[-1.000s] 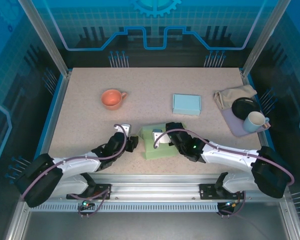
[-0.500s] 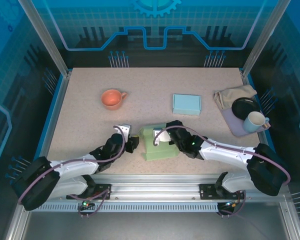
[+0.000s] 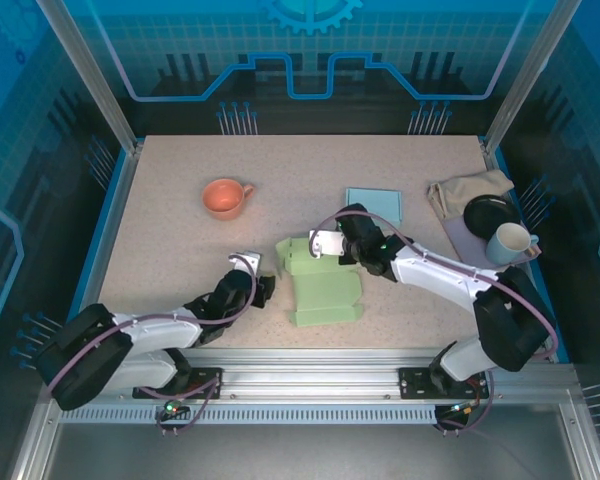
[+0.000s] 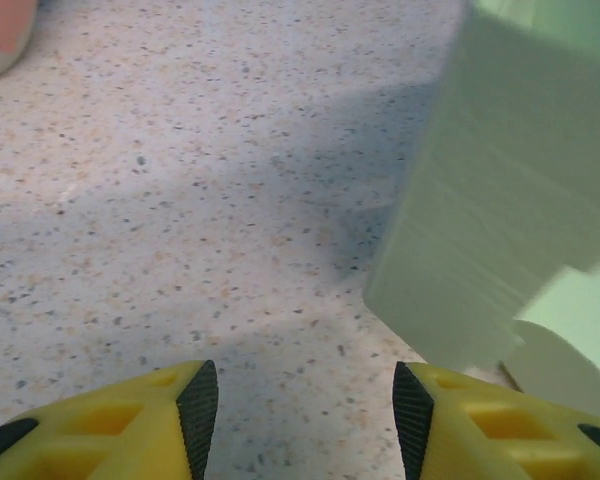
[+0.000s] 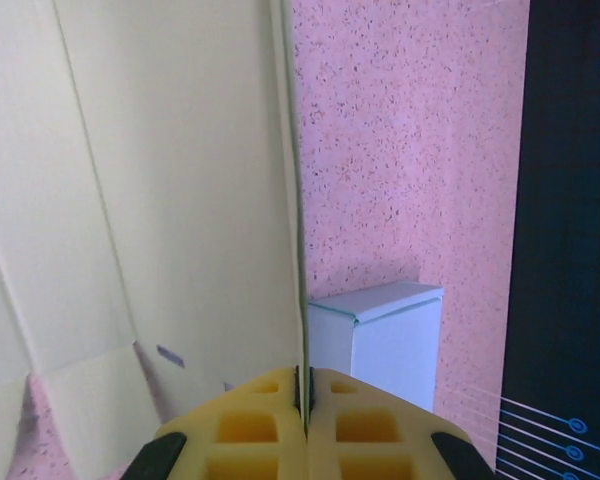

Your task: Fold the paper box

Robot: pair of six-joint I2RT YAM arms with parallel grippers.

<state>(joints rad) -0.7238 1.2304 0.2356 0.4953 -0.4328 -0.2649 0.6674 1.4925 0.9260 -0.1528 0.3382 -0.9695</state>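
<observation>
Paper box lifted, unfolded further, right gripper clamped

The right fingers, clamped on the paper box, have dragged its edge up and away.

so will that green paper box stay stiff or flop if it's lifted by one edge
Probably floppy: the green paper box is a thin creased sheet, bending along its folds where the right claw pinches one edge. Likely very light too, so a push would probably slide it over the table rather than tip it.
</observation>
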